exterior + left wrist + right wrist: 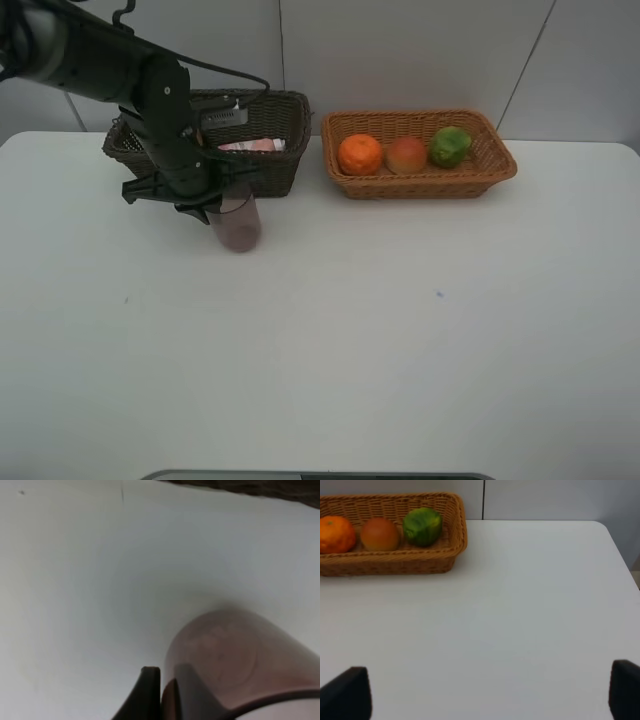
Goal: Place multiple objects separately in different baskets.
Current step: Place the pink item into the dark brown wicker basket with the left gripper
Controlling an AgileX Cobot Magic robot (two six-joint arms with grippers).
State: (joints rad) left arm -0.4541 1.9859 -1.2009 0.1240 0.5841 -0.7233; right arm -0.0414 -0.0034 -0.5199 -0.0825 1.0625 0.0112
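1. Translucent pinkish plastic — the cup stands on the white table just in front of the dark basket. Looks thin-walled, light and a bit slippery; I'd expect it to flex or pop out if squeezed hard.
2. Best hold, by my guess: across the upper wall near the rim, moderate force, kept upright for the lift over the basket wall.
3. Left gripper is down at the cup's top. Left wrist view shows one dark finger against the outside of the cup and a dark shape seen through the wall. It is clamped on the wall, not only straddling it.
4. Right gripper: spread wide, holding nothing, fingertips at the two lower corners of its own view, above bare table. Not visible in the high view.
5. Light basket holds the orange, the red-orange fruit and the green fruit in a row.
6. Hard to read:
   - The left arm covers much of the dark basket — only something pink and a grey-white patch show inside; no pump bottle identifiable.
   - Cup rim hidden under the gripper in the high view.
   - Left wrist view is blurred, cup cut off at the frame edge.
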